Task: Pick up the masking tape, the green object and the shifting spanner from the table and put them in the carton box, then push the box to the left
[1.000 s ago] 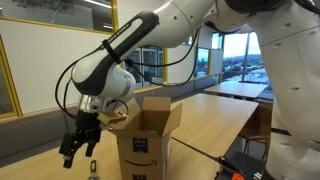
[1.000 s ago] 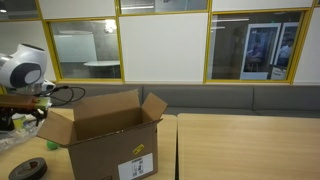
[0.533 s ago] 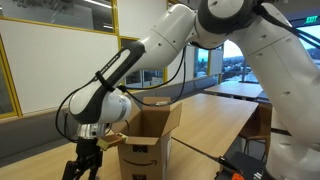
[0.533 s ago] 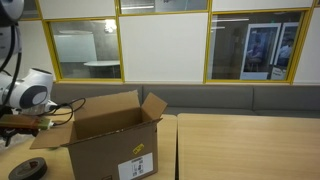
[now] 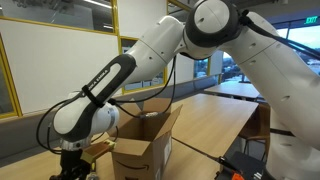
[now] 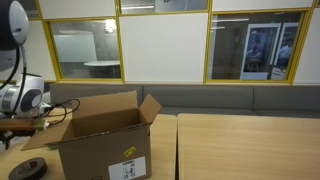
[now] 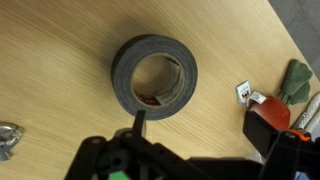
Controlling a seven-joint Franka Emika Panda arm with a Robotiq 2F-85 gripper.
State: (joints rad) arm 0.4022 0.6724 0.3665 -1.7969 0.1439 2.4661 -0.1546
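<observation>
The masking tape (image 7: 153, 77), a dark grey roll, lies flat on the table (image 7: 60, 50) in the wrist view. It also shows low on the table in an exterior view as the tape roll (image 6: 28, 170). My gripper (image 7: 205, 125) hangs just above it, open, with one thin finger (image 7: 140, 118) over the roll's near rim and nothing held. The green object (image 7: 297, 82) lies at the right edge. A grey metal piece (image 7: 8, 138) at the lower left may be the shifting spanner. The carton box (image 5: 140, 150), also seen as the box (image 6: 95, 140), stands open beside the arm.
A small white tag (image 7: 245, 92) and a red-and-white thing (image 7: 272, 108) lie near my right finger. The long light-wood table (image 6: 240, 145) runs on past the box. A grey bench and glass walls stand behind it.
The arm has come down beside the box, bringing the gripper low over the tape roll. The jaws have stayed open. The box seems to have turned a little.
</observation>
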